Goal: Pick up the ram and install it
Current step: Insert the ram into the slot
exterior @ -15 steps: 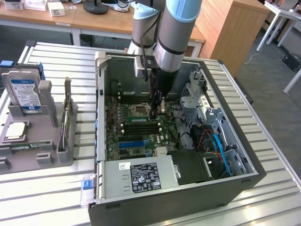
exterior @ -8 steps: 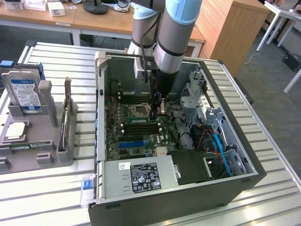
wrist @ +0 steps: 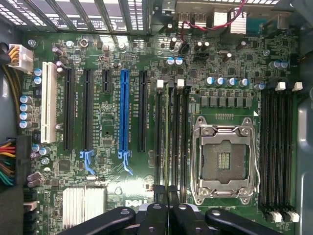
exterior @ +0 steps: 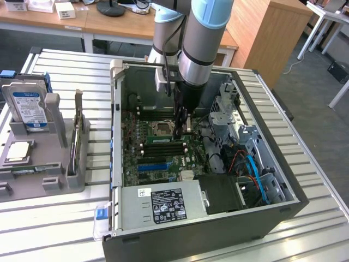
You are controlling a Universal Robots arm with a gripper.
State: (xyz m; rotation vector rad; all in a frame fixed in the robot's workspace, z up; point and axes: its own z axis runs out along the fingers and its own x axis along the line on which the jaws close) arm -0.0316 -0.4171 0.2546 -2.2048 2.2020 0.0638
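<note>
The ram (exterior: 163, 140) is a thin green stick standing on edge in one of the black memory slots (wrist: 176, 137) beside the CPU socket (wrist: 225, 161), inside the open computer case (exterior: 117, 136). In the wrist view the ram (wrist: 166, 137) appears as a narrow green line running the slot's length. My gripper (exterior: 181, 131) reaches down into the case, its black fingers shut together. The gripper (wrist: 166, 196) sits right over one end of the ram, at the slot's latch. Whether the tips pinch the stick or only rest on its edge is not visible.
A blue expansion slot (wrist: 123, 112) and black slots lie beside the memory bank; more memory slots (wrist: 279, 147) flank the socket's other side. The power supply (exterior: 163, 202) and drive cage (exterior: 240, 136) crowd the case. A grey fixture (exterior: 60, 174) holds a hard drive (exterior: 27, 106).
</note>
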